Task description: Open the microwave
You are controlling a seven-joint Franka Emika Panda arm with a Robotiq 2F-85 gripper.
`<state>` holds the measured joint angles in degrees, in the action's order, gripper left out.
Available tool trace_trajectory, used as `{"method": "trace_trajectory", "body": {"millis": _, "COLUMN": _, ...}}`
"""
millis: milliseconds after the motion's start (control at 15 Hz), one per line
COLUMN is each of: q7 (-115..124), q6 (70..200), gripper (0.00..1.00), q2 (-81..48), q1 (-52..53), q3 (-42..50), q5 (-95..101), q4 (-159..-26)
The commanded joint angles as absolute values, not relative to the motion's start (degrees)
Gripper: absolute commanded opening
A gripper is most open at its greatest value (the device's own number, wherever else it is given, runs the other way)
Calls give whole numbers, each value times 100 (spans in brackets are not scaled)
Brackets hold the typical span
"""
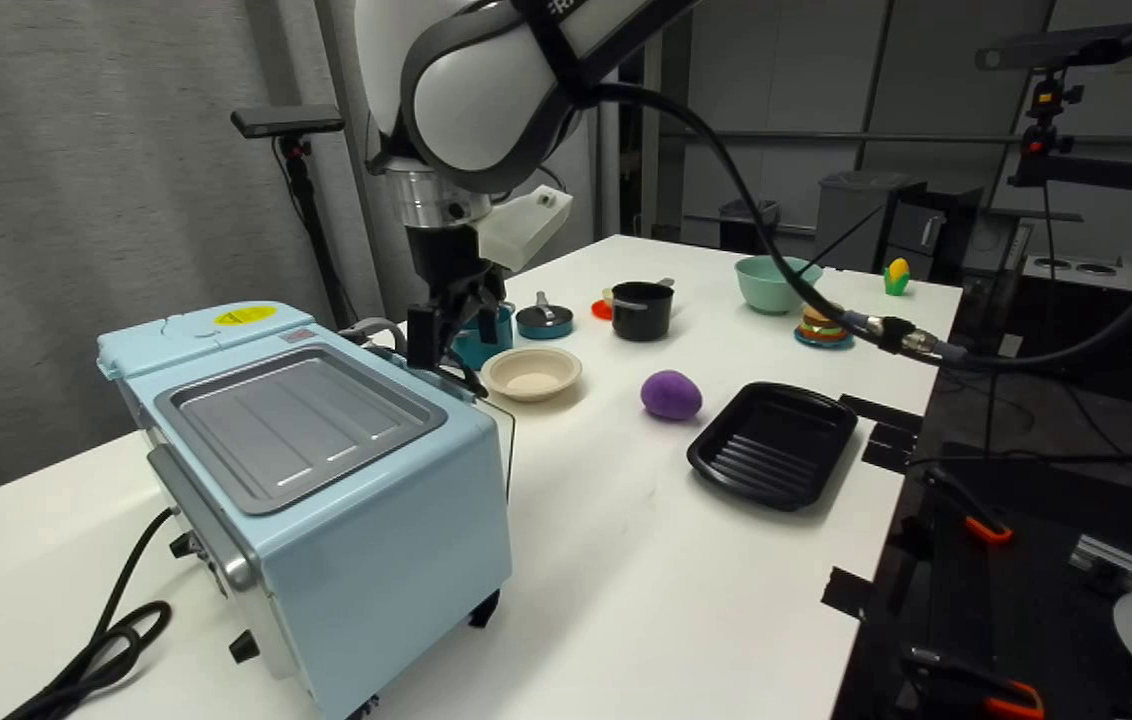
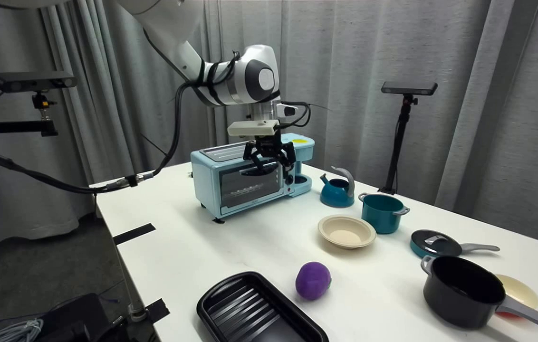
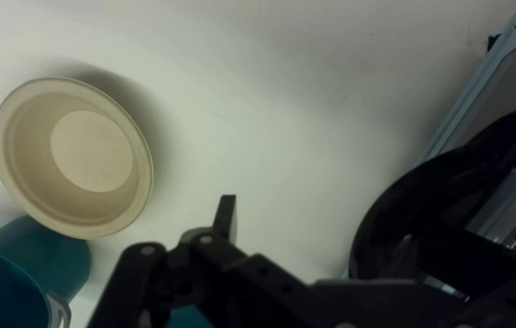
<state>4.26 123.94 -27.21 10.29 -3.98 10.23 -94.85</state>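
Observation:
The microwave is a pale blue box, also seen in an exterior view with its grey glass door panel looking upright. A black curved handle crosses the upper door; the handle looms large in the wrist view. My gripper points down at the door's front, close to the handle. It also shows in an exterior view. In the wrist view my gripper has its fingers spread wide. The handle lies on the right finger's side; the dark overlap hides whether they touch.
A beige bowl and a teal pot stand before the microwave, with a teal kettle beside it. A purple toy, a black tray, a lidded pan and a black saucepan lie farther off.

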Motion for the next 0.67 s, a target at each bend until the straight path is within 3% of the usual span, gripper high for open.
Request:
{"method": "trace_trajectory", "body": {"millis": 0, "q7": 675, "q6": 12567, "gripper": 100, "q2": -2898, "q1": 1136, "q3": -268, "q5": 1280, "q4": -9433}}
{"method": "trace_trajectory", "body": {"millis": 600, "q7": 948, "q6": 12598, "gripper": 100, "q2": -3034, "q1": 1170, "q3": -160, "q5": 1614, "q4": -9451}}
